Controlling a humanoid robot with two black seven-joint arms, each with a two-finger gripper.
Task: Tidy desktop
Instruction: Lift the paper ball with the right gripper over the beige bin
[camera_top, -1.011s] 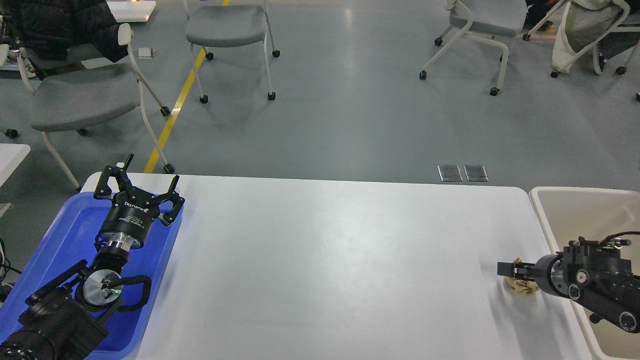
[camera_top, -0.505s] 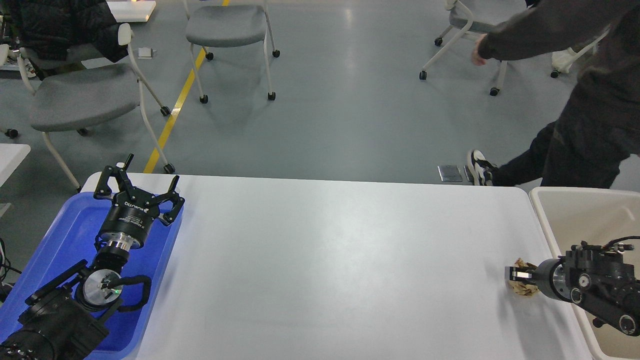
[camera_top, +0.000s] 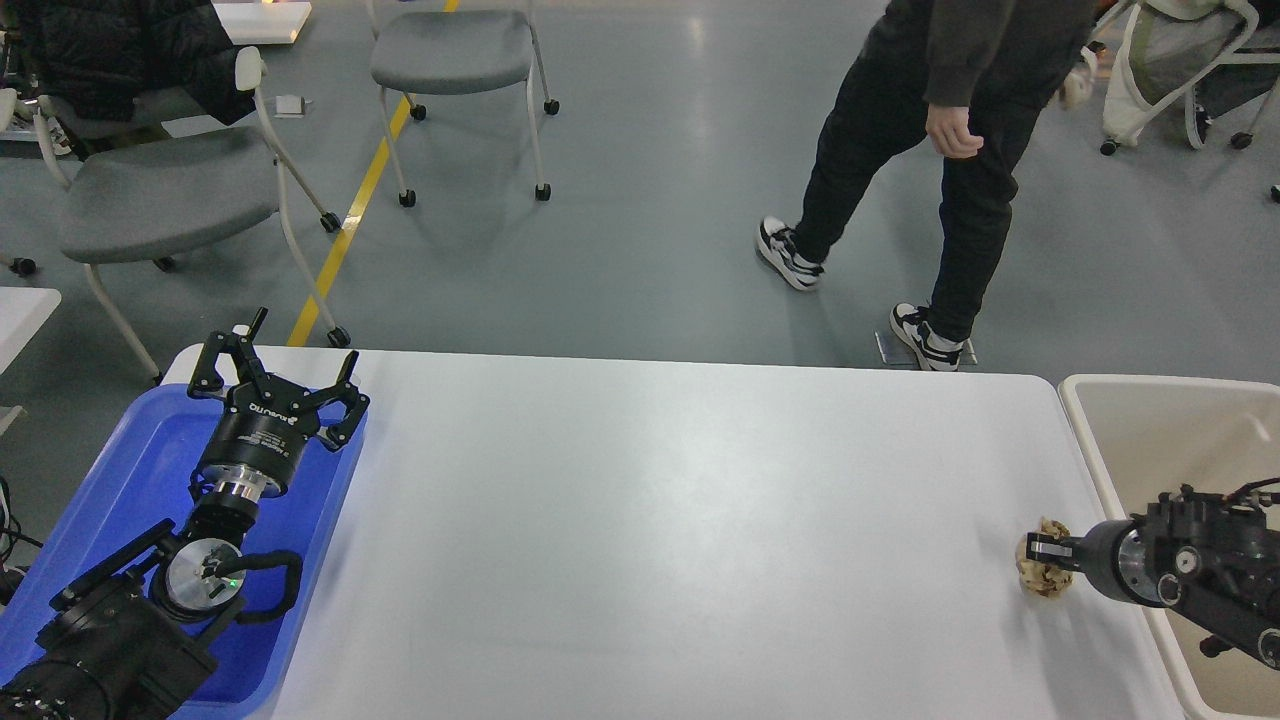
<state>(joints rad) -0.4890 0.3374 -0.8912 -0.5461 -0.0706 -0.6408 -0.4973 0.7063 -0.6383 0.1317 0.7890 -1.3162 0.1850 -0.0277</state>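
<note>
While the right gripper (camera_top: 1040, 552) sits with its fingers pinched on a crumpled wad of paper (camera_top: 1041, 572) near the right edge of the desktop (camera_top: 660, 520), the hold looks shallow: only the fingertips reach the top of the wad, and most of the crumpled mass bulges below and beyond them. I judge that a crumpled ball like this can compress or shed a fold under a fingertip grip, so a quick swing could let it slip free. The beige bin (camera_top: 1090, 440) stands just beside the table's right end, close to the wad, so the carry is short; the risk lies in clearing the bin's rim. If the wad is dragged rather than lifted, it may catch on that rim and fall to the floor between table and bin.

Farther out, the left gripper (camera_top: 275, 385) hangs over the blue tray (camera_top: 140, 450) at the table's left end, fingers spread and holding nothing, well apart from the action.

Beyond the table a person (camera_top: 930, 150) walks across the floor, clear of both arms for now.
</note>
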